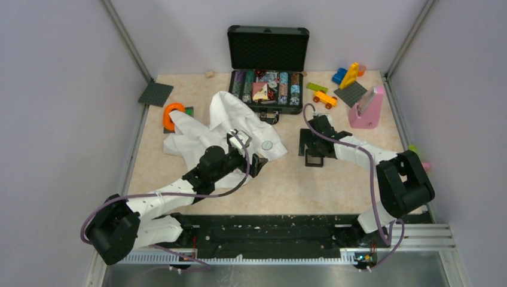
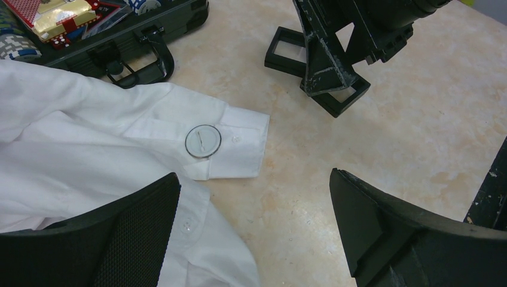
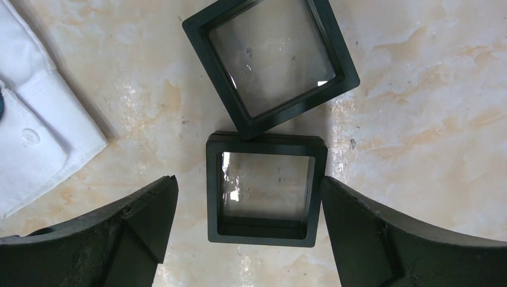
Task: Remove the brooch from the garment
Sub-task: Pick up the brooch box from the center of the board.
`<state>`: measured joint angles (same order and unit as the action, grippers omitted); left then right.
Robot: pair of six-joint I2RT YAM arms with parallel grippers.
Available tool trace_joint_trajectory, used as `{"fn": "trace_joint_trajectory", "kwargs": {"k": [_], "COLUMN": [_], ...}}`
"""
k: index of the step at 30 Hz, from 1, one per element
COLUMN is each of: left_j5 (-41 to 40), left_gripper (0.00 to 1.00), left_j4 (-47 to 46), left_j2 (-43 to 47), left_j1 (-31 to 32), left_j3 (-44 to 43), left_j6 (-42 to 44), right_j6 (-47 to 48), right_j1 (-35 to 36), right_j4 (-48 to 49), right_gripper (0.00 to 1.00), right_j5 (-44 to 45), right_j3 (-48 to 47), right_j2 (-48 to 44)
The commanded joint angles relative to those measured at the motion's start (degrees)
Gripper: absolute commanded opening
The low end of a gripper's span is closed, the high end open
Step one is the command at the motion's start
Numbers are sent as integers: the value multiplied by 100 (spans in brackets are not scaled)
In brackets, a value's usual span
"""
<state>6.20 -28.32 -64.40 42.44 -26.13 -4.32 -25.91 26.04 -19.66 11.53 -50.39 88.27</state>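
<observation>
A white shirt (image 1: 221, 119) lies crumpled on the table. A small round pale brooch (image 1: 267, 144) with a thin dark rim sits on its cuff, also in the left wrist view (image 2: 202, 141). My left gripper (image 1: 258, 160) is open and empty (image 2: 254, 179). It hovers just short of the cuff, its left finger over the shirt (image 2: 72, 137), apart from the brooch. My right gripper (image 1: 315, 140) is open (image 3: 249, 179). Its fingers stand on either side of a black square frame (image 3: 266, 142) without gripping it.
A second black square frame (image 3: 214, 60) lies just beyond the first. An open black case (image 1: 267, 89) of poker chips stands behind the shirt. An orange ring (image 1: 173, 113) lies at the left. Toy blocks (image 1: 350, 75), a yellow car (image 1: 324, 98) and a pink stand (image 1: 367, 110) lie at the back right.
</observation>
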Motion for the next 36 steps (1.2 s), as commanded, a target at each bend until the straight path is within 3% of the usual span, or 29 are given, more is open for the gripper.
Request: {"fn": "trace_joint_trajectory", "kwargs": {"k": [1, 24, 36], "left_j5": [66, 75, 18], "left_gripper": [99, 99, 99], "left_j4": [-236, -192, -192], "left_j2": [-11, 0, 15], "left_j1": [23, 22, 19], "left_j3": [-85, -94, -90], "left_j6": [1, 25, 2], "right_j6": [75, -293, -341], "right_j1": [61, 60, 60], "right_j4": [-152, -136, -34], "right_gripper": [92, 93, 85], "right_j5": [105, 349, 352], "right_j3": [-215, 65, 115], "right_j2": [-169, -335, -139]}}
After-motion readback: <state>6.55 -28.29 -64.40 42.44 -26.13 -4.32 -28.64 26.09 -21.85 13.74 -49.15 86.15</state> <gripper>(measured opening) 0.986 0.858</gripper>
